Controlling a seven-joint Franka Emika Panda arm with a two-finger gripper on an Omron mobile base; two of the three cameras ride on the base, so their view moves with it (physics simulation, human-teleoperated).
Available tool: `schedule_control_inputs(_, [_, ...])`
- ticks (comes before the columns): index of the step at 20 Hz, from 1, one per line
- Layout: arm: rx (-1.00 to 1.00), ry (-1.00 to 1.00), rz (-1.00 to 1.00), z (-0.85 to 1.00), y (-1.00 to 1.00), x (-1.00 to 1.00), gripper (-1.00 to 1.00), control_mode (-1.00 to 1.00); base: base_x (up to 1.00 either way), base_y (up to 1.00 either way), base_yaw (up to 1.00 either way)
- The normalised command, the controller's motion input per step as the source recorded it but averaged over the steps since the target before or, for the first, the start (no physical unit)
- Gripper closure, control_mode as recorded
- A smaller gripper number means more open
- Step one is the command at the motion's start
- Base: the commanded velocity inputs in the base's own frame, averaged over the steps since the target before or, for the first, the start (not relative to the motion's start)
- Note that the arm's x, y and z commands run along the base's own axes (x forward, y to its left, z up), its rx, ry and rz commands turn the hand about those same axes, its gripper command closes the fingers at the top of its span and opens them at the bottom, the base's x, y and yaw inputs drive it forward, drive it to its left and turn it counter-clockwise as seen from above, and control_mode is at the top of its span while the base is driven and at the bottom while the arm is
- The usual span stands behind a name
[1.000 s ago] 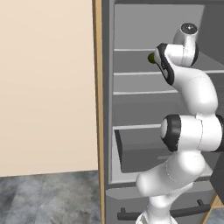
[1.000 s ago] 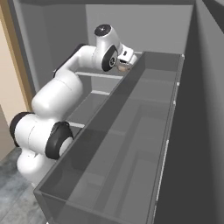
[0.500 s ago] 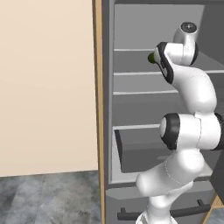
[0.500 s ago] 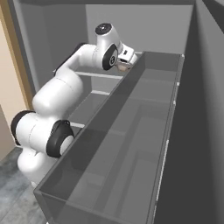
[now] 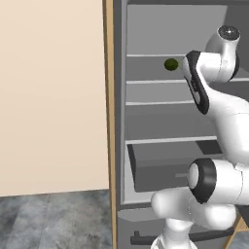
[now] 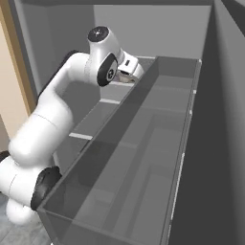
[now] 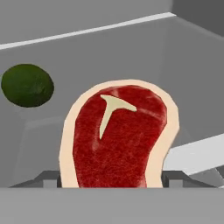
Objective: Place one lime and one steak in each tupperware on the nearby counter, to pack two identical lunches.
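Beige-rimmed red steak sits clamped in the end effector in the hand view; left base view shows the dark green lime alone on the upper fridge shelf.

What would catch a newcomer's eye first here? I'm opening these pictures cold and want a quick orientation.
In the hand view, a beige-rimmed steak with a red centre looms large, sitting between the finger tips of the gripper, which are closed against its sides. A dark green lime rests beside it on the grey fridge shelf. The white arm reaches deep into the open fridge.
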Motion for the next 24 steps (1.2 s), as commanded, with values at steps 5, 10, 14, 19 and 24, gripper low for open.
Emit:
schedule_control_inputs(5, [0.00,-0.08,0.00,0.00,0.55,-1.00,1.00,-1.00,0.00,0.00,0.00])
schedule_control_inputs(10, [0.00,-0.02,0.00,-0.07,0.62,-1.00,1.00,-1.00,0.00,0.00,0.00])
schedule_control_inputs(14, [0.00,0.04,0.00,-0.38,0.26,-1.00,1.00,-1.00,0.00,0.00,0.00])
schedule_control_inputs(19, [0.00,0.34,0.00,-0.98,0.03,-1.00,1.00,-1.00,0.00,0.00,0.00])
schedule_control_inputs(24, [0.00,0.29,0.00,-0.80,0.01,-0.64,1.00,-1.00,0.00,0.00,0.00])
